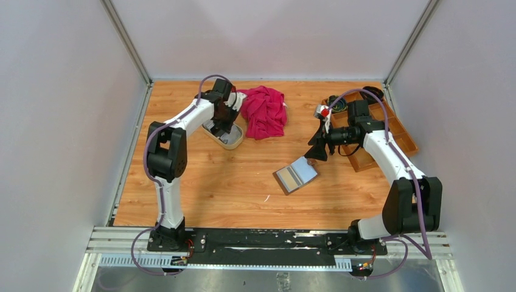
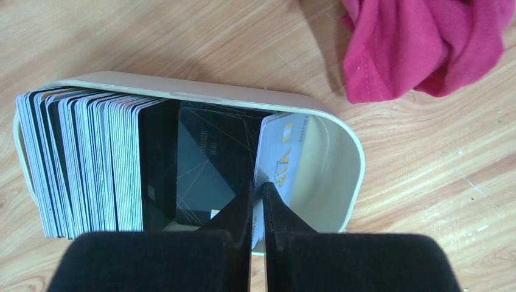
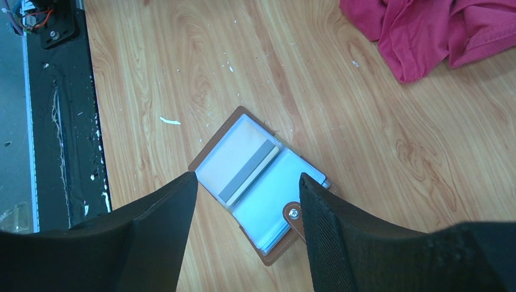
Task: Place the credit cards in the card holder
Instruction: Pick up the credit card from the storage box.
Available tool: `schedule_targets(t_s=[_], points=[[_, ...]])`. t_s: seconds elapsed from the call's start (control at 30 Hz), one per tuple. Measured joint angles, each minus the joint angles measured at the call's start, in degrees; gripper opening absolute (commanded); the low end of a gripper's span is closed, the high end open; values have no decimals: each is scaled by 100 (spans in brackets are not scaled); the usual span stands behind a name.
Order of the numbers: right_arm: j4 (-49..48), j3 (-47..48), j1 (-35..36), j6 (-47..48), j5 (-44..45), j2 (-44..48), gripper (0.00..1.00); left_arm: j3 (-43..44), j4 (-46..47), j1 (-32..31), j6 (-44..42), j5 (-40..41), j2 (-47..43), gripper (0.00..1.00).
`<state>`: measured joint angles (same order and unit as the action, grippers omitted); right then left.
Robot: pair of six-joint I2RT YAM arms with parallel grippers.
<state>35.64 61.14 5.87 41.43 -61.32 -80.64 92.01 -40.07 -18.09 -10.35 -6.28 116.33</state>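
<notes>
Presently, left gripper [image 2: 258, 190] seen pinched together on white gold-lettered plastic card [image 2: 286, 152], at right end of beige oval dish [image 2: 182, 92]. Rest of grey, white and dark credit cards [image 2: 91, 164] packed upright in dish, dark card [image 2: 207, 164] leant against row, just beside pinched card. Crumpled pink cloth [image 2: 420, 48] lain just beyond dish. Brown leather card holder [image 3: 243, 152] spread open on wooden table [image 1: 213, 188]; right gripper [image 3: 248, 177] held above it, jaws apart. Wooden compartment tray [image 1: 401, 131] placed at right table edge.
</notes>
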Motion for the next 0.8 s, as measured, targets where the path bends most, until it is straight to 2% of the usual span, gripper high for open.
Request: schedule_targets(t_s=[0.27, 0.57, 0.67, 0.8], points=[[37, 0, 0, 26, -2, 0, 65, -83, -28, -4, -20, -118, -363, 0], [87, 2, 0, 68, -4, 0, 65, -107, -33, -4, -15, -151, -389, 0], [138, 2, 0, 103, -4, 0, 65, -107, -33, 20, 15, -229, -389, 9], [170, 7, 0, 146, -13, -44, 64, -105, -33, 120, 111, -203, -361, 13]])
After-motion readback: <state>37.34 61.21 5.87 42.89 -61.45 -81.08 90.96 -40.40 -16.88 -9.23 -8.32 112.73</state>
